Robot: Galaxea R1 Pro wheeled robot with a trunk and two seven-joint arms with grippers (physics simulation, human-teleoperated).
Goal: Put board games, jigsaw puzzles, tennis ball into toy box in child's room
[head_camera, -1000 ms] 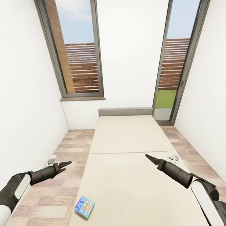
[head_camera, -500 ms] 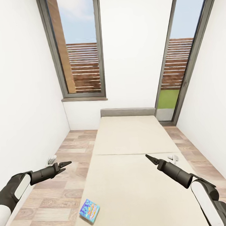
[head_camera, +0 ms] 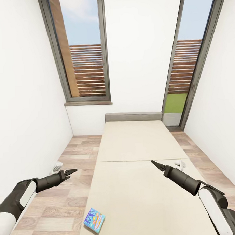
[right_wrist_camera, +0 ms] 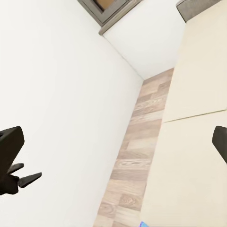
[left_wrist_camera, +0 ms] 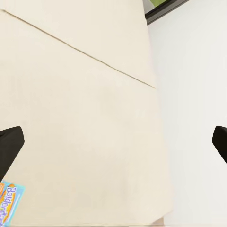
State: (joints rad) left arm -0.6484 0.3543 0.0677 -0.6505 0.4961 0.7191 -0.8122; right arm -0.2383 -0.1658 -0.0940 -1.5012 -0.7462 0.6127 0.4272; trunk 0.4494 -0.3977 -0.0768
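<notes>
Beige bed running down the middle of the room, grey headboard against the far white wall, seam across the mattress partway down. Blue board game lying flat at the bed's near left corner, close to the left edge, cover up; sliver of it also visible in the left wrist view, on the mattress. Wood-look floor along both sides of the bed. Left gripper hanging over the floor off the bed's left edge, well apart from the board game, empty; jaws look nearly together in the head view, yet the left wrist view shows dark finger tips at opposite sides with mattress between, so apart, holding nothing. Right gripper hanging over the mattress just past the seam, toward the right edge, empty; jaws likewise read as apart from the right wrist view, fingers wide with nothing between. Small white piece beside the left gripper, another white piece beside the right gripper; both parts of my own arms. Two tall windows in dark frames on the far wall, wooden slat fence and sky outside.
</notes>
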